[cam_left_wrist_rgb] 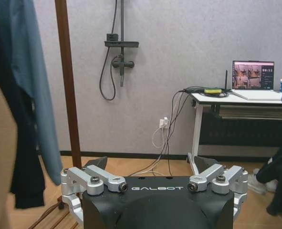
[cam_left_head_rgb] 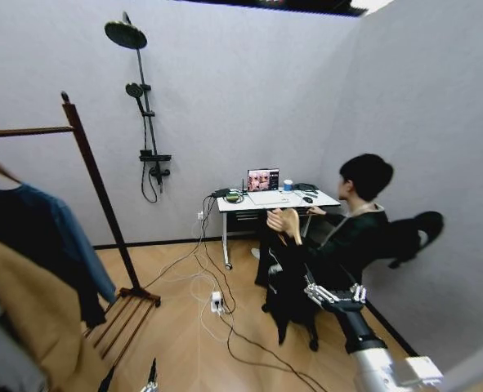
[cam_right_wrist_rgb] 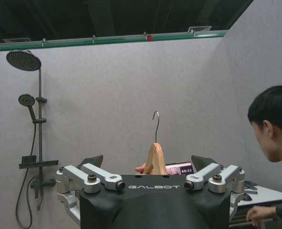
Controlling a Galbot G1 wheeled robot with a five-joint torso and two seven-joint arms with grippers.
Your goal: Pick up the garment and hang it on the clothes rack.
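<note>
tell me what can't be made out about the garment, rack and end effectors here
- Garment: head view, white chest print not discernible on the dark fabric.
- Clothes rack: head view, far end cut by the left edge.
- Right end effector: fingertip contact hidden against the fabric.
- Left end effector: all but the fingertips below the frame in the head view.

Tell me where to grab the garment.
Take the hanger at its wooden neck, just under the upright hook, coming straight on with the open right gripper. The neck sits centred between the gripper's fingers, and the garment hangs limp below.
</note>
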